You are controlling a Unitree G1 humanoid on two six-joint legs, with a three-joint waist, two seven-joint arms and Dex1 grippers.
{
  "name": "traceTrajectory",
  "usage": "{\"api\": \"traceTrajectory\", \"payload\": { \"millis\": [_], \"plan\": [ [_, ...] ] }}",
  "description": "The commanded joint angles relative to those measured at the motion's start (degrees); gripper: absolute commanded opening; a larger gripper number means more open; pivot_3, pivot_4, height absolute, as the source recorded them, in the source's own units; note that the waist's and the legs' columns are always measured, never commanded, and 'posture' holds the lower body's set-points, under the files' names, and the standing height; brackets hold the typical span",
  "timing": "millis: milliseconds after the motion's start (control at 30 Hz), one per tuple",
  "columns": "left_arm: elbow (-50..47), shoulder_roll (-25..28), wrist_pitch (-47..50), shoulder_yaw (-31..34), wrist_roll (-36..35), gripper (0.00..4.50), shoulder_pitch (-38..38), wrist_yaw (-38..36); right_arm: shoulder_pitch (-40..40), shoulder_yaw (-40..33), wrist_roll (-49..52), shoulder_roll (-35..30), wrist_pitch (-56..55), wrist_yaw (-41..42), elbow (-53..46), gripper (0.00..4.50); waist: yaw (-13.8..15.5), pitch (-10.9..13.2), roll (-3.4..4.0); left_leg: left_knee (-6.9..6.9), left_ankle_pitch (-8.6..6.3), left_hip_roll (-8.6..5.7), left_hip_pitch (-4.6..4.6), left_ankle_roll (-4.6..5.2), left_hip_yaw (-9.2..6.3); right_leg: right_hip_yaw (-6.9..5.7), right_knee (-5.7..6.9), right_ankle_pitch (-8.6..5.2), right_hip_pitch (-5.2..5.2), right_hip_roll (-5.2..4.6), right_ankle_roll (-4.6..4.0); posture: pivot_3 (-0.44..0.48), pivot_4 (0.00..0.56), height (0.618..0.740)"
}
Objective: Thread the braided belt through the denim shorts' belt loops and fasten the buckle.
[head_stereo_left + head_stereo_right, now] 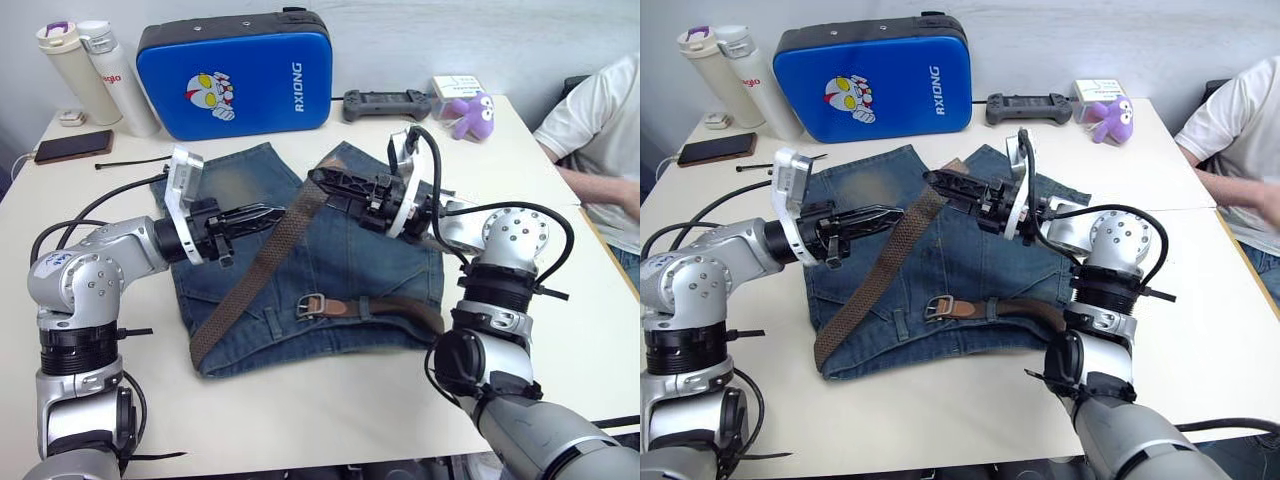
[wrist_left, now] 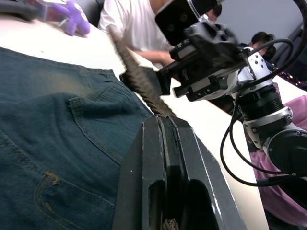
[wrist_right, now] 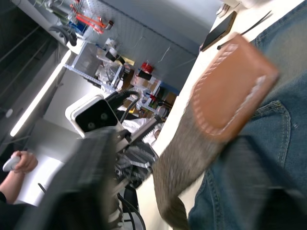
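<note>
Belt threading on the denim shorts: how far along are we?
Partly done: the brown braided belt runs under a belt loop near the silver buckle on the blue denim shorts. In hand: the left gripper is shut on the strap's middle, and the right gripper is closing on its leather-tipped free end, lifted over the shorts. Left: the remaining loops and fastening the buckle, which lies open.

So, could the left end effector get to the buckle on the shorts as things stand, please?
Probably not right away: the left end effector is shut on the belt, which the right end effector is still closing on. The buckle lies uncovered on the shorts.
</note>
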Motion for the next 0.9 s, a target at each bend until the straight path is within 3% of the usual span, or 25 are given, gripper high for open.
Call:
{"api": "traceTrajectory", "payload": {
  "millis": [33,100,167,200,367,500,667,800,900],
  "plan": [
    [0.5,0.9,-2.2,-0.2,0.4,0.00,-1.3,-1.2,-1.1,-0.8,2.6,0.8,-1.0,-1.5,-0.7,1.29,0.0,0.0,0.00,-0.05,0.02,0.00,0.00,0.00,0.01,0.01,0.00,0.00,-0.01,0.00,0.00,0.000,0.150,0.740],
    [1.0,1.4,-3.6,-0.7,1.7,0.00,-1.2,-0.9,-1.0,-0.5,2.8,0.9,-1.2,-2.2,-0.7,0.18,0.0,0.0,0.00,-0.13,0.06,0.00,0.00,-0.01,0.02,0.01,-0.01,0.00,-0.03,-0.01,0.00,0.000,0.150,0.740],
    [1.9,1.7,-4.3,-0.3,2.1,0.00,-1.4,-0.5,-1.1,-0.2,2.2,1.1,-2.1,-3.5,-0.6,0.08,0.0,0.0,0.00,-0.17,0.07,-0.01,0.00,0.00,0.02,0.01,-0.03,0.00,-0.04,-0.01,0.00,0.000,0.150,0.740],
    [2.3,1.9,-5.3,0.9,2.5,0.68,-1.3,0.4,-1.4,-0.3,0.8,1.6,-3.8,-5.9,-0.3,0.00,0.0,0.0,0.00,-0.19,0.07,-0.01,0.00,0.00,0.02,0.01,-0.04,0.00,-0.04,-0.01,0.00,0.000,0.150,0.740],
    [-3.1,3.3,-10.5,3.4,5.9,2.71,1.6,5.1,-2.3,-3.1,-2.1,5.7,-10.9,-20.1,-0.3,0.00,-0.5,0.0,0.00,-0.27,0.11,-0.01,0.01,-0.05,0.04,0.03,-0.02,0.00,-0.09,-0.01,0.00,0.000,0.150,0.740],
    [-13.3,3.3,-13.6,0.9,11.8,4.46,6.3,11.8,-3.4,-7.0,0.3,11.0,-14.5,-32.9,-1.9,0.00,-0.9,0.0,0.01,-0.37,0.12,-0.01,0.00,-0.05,0.05,0.05,-0.05,0.00,-0.11,-0.02,0.00,0.000,0.150,0.740],
    [-22.8,2.5,-14.2,-7.7,23.1,4.46,10.4,22.3,-4.0,-10.8,7.8,17.6,-17.3,-49.6,-5.6,0.00,-0.7,0.0,0.01,-0.39,0.16,-0.02,-0.01,-0.02,0.03,0.06,-0.05,0.00,-0.09,-0.03,0.00,0.000,0.150,0.740],
    [-23.0,0.2,-14.9,-11.4,32.4,4.46,11.1,31.3,-3.5,-9.8,16.4,19.6,-19.7,-58.6,-7.9,0.00,-0.6,0.0,0.03,-0.38,0.18,-0.05,-0.01,0.03,0.05,0.11,-0.08,0.00,-0.07,-0.03,0.00,0.000,0.150,0.740],
    [-22.8,-2.2,-16.2,-13.2,35.7,4.46,10.7,33.6,-2.7,-7.5,21.9,19.0,-21.4,-62.7,-8.5,0.00,-0.9,0.0,0.04,-0.42,0.19,-0.04,-0.01,0.04,0.08,0.11,-0.07,0.00,-0.08,-0.02,0.00,0.000,0.150,0.740]
  ]
}}
